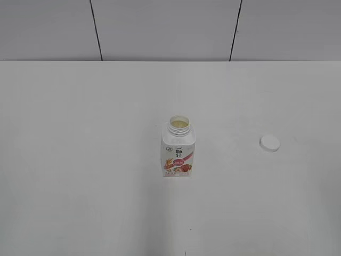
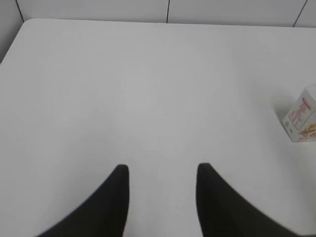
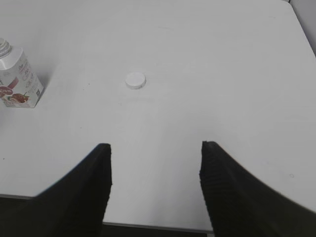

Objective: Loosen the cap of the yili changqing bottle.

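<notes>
The bottle [image 1: 178,149] stands upright near the middle of the white table [image 1: 80,160], its neck uncovered so that pale liquid shows inside the mouth and its pink-red label faces the near side. The cap [image 1: 269,143] is off the bottle and lies flat on the table well to the right of it, at about the same depth. Neither arm appears in the exterior view. In the left wrist view the left gripper [image 2: 163,170] hangs over bare table with its two dark fingers [image 2: 116,197] spread apart and nothing between them; only a corner of the bottle shows at the far right edge. In the right wrist view the right gripper [image 3: 155,148] is likewise released, its ribbed fingers [image 3: 224,187] wide apart and empty above the near table edge, with the cap lying beyond them and the bottle at the far left.
</notes>
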Robot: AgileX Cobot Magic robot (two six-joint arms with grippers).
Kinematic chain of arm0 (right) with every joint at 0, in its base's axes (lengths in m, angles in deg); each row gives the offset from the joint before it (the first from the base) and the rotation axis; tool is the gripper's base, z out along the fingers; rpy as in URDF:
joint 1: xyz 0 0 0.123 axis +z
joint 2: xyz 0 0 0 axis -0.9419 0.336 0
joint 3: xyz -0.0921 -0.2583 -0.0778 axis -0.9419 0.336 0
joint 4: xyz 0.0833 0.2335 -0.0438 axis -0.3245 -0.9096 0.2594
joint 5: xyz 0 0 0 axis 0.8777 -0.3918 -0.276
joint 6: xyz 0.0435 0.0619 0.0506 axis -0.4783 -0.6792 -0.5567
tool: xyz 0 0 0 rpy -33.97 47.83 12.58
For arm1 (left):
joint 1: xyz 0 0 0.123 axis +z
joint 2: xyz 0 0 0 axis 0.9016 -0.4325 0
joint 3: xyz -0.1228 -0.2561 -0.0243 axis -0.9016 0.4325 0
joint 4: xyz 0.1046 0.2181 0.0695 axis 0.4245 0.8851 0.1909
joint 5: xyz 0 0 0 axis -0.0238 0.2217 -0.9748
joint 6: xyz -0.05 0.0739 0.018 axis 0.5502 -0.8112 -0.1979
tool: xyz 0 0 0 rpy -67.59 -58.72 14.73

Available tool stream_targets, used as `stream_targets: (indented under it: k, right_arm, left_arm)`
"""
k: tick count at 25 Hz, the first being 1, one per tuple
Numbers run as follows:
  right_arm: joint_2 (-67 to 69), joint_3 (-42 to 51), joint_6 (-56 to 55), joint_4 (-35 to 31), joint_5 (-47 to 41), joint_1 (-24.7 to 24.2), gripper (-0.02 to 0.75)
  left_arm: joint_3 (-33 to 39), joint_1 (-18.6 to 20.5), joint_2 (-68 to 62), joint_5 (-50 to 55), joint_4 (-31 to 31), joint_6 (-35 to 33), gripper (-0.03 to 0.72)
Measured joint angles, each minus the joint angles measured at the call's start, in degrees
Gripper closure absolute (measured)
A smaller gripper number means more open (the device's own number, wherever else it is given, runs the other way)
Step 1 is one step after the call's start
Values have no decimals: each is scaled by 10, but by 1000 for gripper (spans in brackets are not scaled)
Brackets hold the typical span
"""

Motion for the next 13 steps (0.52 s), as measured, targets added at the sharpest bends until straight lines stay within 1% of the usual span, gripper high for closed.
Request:
stream_targets:
  k: [13]
  right_arm:
    - [0,0,1,0,0,0,277]
  left_arm:
    - [0,0,0,0,-2,0,396]
